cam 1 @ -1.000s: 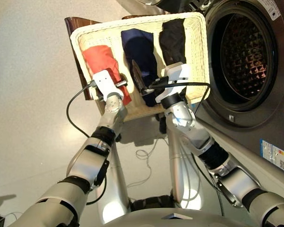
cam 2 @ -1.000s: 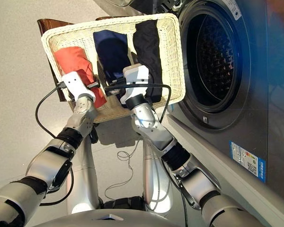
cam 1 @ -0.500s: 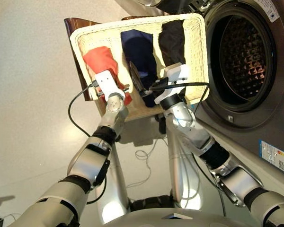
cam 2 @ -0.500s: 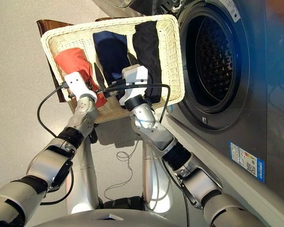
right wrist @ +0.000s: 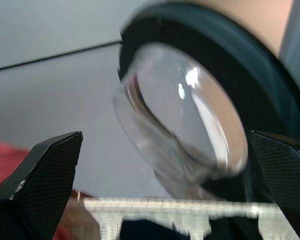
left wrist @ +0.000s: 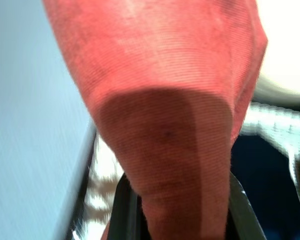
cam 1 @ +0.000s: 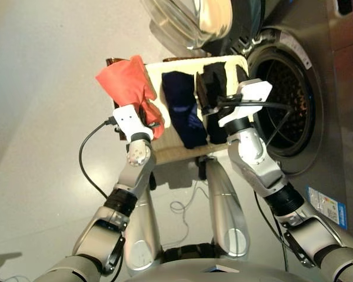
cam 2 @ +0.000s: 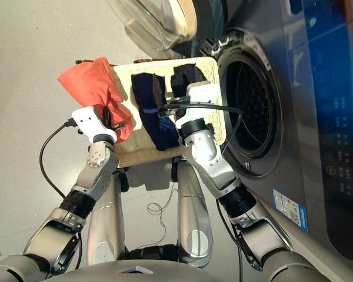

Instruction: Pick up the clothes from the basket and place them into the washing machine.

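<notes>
— Where's the red-orange roll (cam 1: 125, 82) now?
— Lifted clear of the cream wicker basket (cam 2: 210, 101), pinched in the left gripper (cam 1: 146, 119); 1 second ago it lay inside.
— What's left in it?
— 2: navy roll (cam 1: 182, 111) and black roll (cam 1: 215, 82).
— Right gripper (cam 1: 201, 94)?
— Spread wide, empty, over the black roll, beside the washing machine (cam 1: 294, 100), whose porthole door (right wrist: 185, 125) is cut off.

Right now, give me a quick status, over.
Left gripper shut on red-orange garment, lifted above basket. Right gripper open, empty. Navy and black garments in basket. Washing machine open.
</notes>
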